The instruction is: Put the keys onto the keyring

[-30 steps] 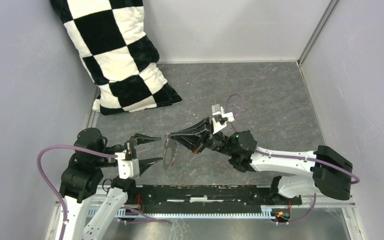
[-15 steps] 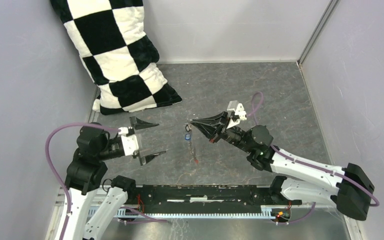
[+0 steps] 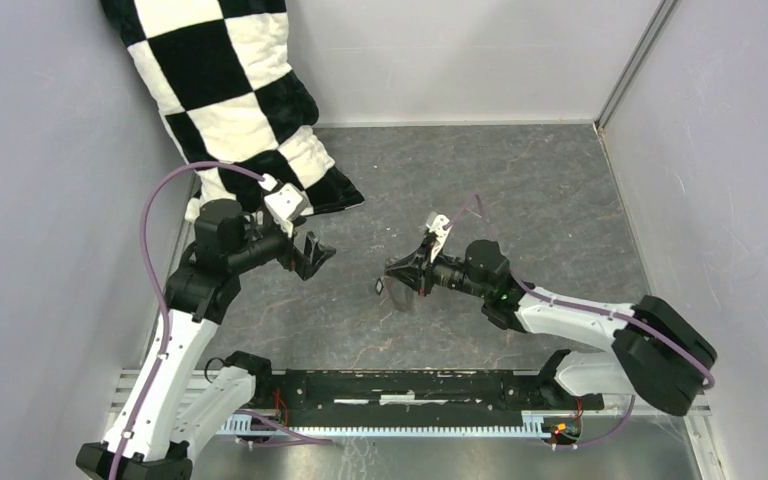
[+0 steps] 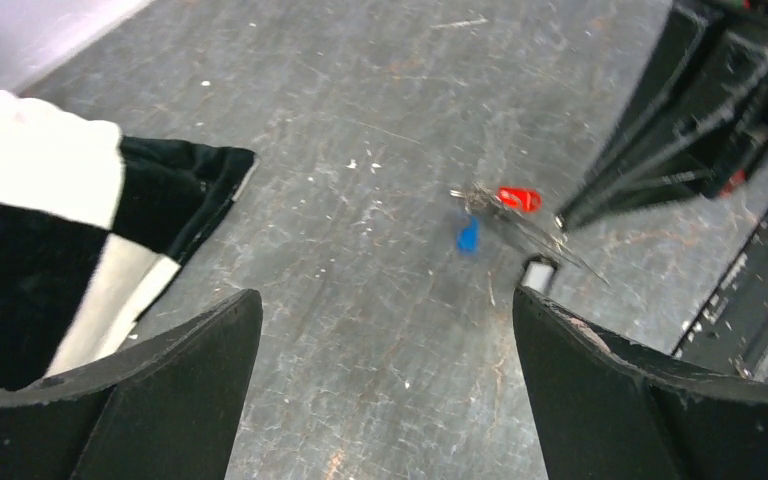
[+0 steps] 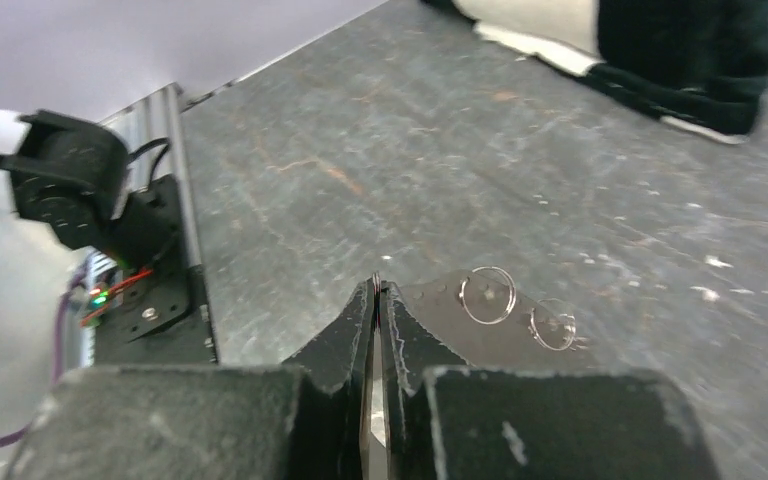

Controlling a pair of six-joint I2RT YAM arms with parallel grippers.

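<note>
Near the pillow, left fingers spread wide, empty; right fingers nearly closed at keyring with red key, blue key; grasp uncertain.

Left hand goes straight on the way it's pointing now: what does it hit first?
Likely the blue key, red key just beyond; both lie ahead of the open left hand. Depth unclear: it may touch the table first.

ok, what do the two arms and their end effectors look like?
Identical pair. The left arm and right arm have white links, bulky black joints and a purple cable looping alongside. The left end effector and right end effector each carry two matte black wedge fingers tapering to points, plus a white block at the wrist.
</note>
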